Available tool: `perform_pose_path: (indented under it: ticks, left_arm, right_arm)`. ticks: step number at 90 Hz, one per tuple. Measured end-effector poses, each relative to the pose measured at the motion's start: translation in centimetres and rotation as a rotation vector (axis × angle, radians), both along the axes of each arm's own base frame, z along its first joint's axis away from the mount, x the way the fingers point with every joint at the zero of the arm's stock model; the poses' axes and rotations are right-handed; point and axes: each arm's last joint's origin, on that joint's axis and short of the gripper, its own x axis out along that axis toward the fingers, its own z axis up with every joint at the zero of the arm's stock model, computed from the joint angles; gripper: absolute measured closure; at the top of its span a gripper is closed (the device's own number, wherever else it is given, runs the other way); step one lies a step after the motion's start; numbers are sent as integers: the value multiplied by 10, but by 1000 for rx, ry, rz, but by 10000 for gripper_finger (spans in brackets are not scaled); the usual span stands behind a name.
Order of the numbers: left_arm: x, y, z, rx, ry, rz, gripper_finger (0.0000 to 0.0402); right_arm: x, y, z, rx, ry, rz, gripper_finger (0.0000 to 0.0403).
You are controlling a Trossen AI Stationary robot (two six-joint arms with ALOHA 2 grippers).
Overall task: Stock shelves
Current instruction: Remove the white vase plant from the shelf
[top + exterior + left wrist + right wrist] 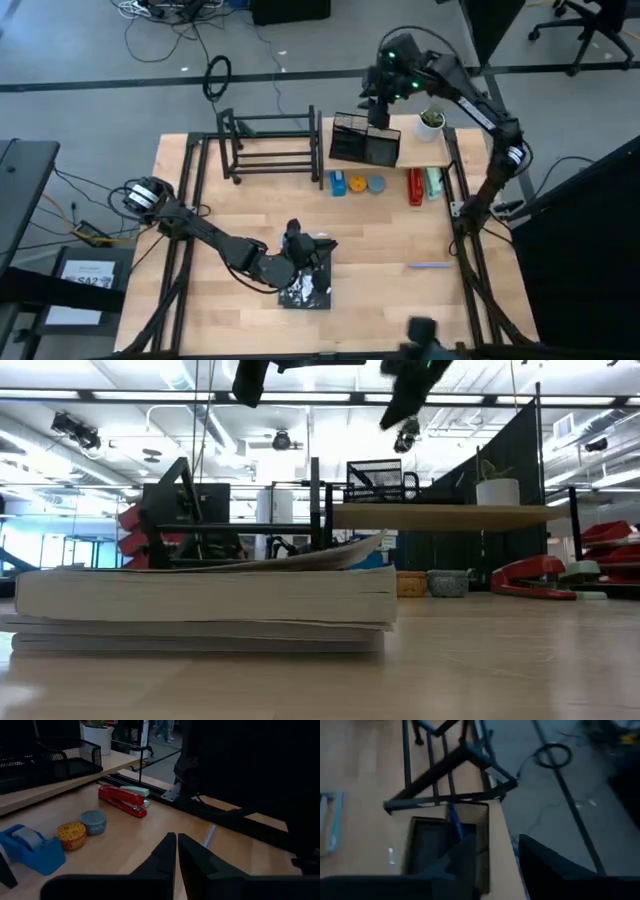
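The shelves stand at the table's far side: a black tube rack and a wooden plank shelf on black legs. A black mesh organizer and a potted plant sit on the plank. My right gripper hangs open above the organizer. A blue pen shows over the organizer, right by one finger. My left gripper is shut on nothing, over mid-table, just beyond a stack of books. My right gripper's jaws stand apart, pointing down over the mesh organizer. The blue pen's lower end runs in behind one finger, which hides it. Whether that finger touches the pen, I cannot tell.
In front of the plank shelf lie a blue tape dispenser, a yellow tin, a grey tin, a red stapler and a green stapler. Another blue pen lies on bare table toward the near right.
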Motion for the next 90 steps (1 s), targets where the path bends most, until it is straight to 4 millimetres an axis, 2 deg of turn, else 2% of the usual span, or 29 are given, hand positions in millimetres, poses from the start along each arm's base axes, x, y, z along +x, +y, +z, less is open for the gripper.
perform_pose_path:
  ticks: [6,15,26,34,46,57,64,76,90]
  left_arm:
    - [0,0,0,5,4,-1,401]
    - [0,0,0,26,14,-11,402]
    - [0,-1,0,47,24,-19,402]
    - [0,-1,0,65,32,-23,402]
    - [0,-1,0,71,34,-24,402]
    - [0,-1,0,71,34,-24,402]
    - [0,-1,0,67,32,-31,401]
    - [0,-2,0,61,26,-41,402]
    - [0,-2,0,61,27,-41,402]
  right_arm:
    - [-14,24,12,22,-10,-31,296]
    - [-35,59,17,64,1,-102,311]
    - [-58,84,3,57,93,-214,326]
    - [-73,84,-18,45,231,-300,327]
    - [-85,67,-48,93,360,-379,307]
    - [-96,46,-64,194,377,-504,269]
    - [-103,41,-71,305,337,-559,236]
    - [-119,55,-83,378,259,-659,180]
    - [-141,84,-99,237,36,-872,159]
